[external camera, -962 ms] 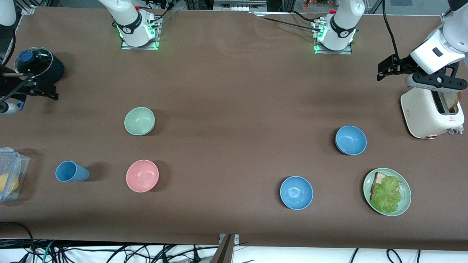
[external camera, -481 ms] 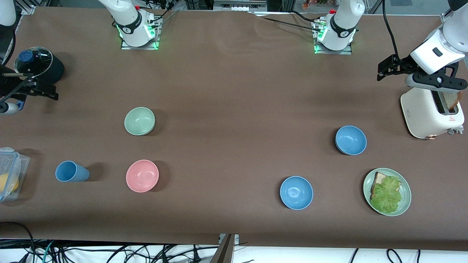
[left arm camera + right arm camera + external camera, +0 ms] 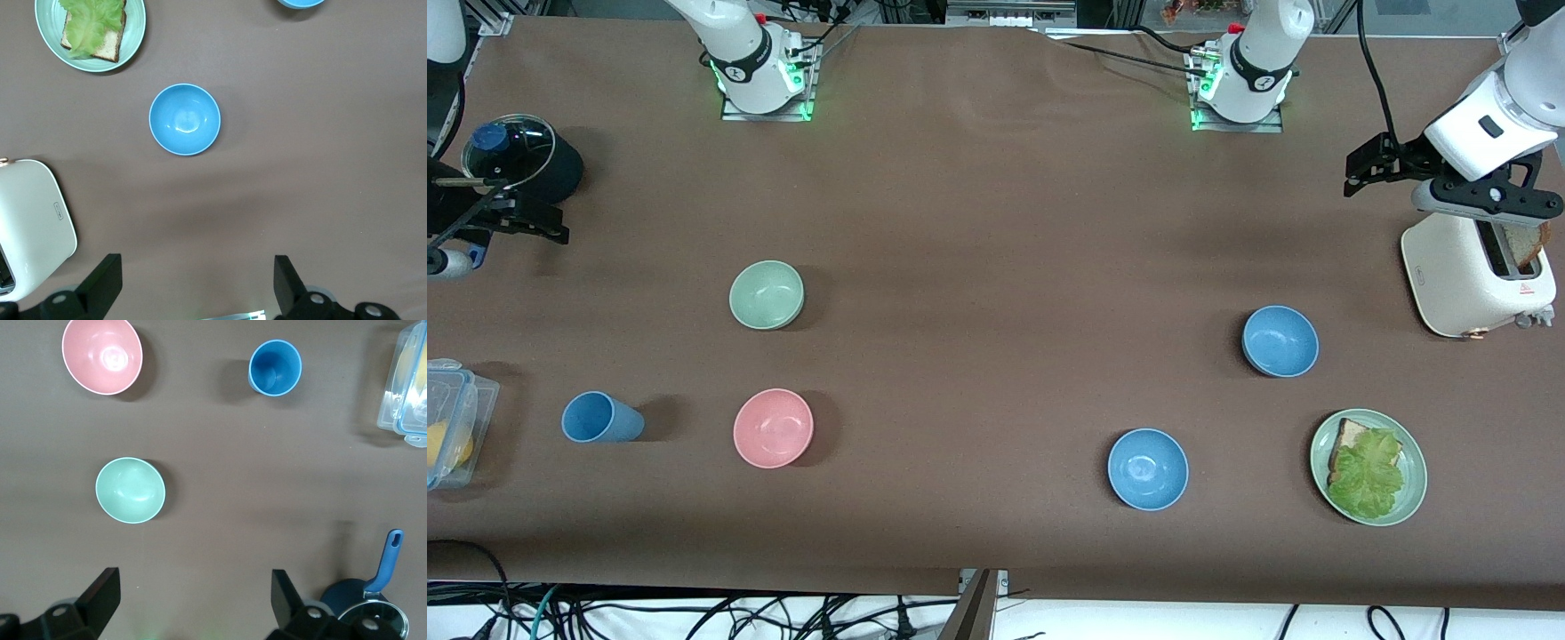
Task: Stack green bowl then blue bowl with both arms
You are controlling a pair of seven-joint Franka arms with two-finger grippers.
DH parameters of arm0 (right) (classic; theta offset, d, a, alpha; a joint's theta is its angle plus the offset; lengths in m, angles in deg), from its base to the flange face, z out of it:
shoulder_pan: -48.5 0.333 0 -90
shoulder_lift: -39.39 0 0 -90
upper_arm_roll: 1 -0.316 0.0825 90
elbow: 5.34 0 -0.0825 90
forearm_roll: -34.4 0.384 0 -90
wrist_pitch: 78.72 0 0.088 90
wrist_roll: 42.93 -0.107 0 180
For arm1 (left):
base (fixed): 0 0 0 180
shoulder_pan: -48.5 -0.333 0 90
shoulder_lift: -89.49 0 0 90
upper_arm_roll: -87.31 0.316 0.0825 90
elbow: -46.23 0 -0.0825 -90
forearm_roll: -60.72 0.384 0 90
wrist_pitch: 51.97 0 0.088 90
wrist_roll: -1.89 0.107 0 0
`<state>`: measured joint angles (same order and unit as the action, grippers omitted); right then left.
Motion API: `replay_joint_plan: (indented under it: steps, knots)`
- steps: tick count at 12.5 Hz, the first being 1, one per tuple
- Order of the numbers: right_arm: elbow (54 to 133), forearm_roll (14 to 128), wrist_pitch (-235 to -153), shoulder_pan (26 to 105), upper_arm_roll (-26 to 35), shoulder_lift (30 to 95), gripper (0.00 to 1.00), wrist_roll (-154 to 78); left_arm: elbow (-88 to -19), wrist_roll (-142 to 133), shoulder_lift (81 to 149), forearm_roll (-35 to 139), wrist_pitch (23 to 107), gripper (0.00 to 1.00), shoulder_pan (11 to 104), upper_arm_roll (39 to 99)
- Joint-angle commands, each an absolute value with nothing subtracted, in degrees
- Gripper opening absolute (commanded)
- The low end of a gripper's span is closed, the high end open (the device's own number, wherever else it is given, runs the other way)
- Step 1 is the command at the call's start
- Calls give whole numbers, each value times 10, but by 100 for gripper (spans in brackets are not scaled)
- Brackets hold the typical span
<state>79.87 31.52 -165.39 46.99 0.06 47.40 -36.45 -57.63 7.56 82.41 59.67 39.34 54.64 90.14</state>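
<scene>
The green bowl (image 3: 766, 294) sits upright toward the right arm's end of the table, and shows in the right wrist view (image 3: 130, 490). Two blue bowls lie toward the left arm's end. One blue bowl (image 3: 1280, 340) lies beside the toaster and shows in the left wrist view (image 3: 185, 119). The other blue bowl (image 3: 1148, 468) is nearer the front camera. My left gripper (image 3: 1376, 164) (image 3: 197, 287) is open and empty, high up beside the toaster. My right gripper (image 3: 529, 222) (image 3: 193, 603) is open and empty, high up by the pot. Both arms wait.
A pink bowl (image 3: 773, 428) and a blue cup (image 3: 600, 417) lie nearer the front camera than the green bowl. A green plate (image 3: 1414, 484) holds bread and lettuce. A white toaster (image 3: 1463, 267), a black pot (image 3: 516, 160) and a clear container (image 3: 449, 422) stand at the table's ends.
</scene>
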Motion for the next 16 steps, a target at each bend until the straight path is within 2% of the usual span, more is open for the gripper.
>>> replay_joint_plan:
  steps: [1, 10, 16]
  knots:
    - [796, 311, -1656, 463, -6, 476, 100, -369, -567, 69, 822, 614, 382, 100, 546, 898]
    - [799, 316, -1657, 460, -6, 509, 100, -366, -567, 69, 822, 614, 382, 100, 546, 897]
    - [801, 347, -1660, 460, -6, 570, 100, -373, -567, 69, 822, 614, 382, 100, 546, 897]
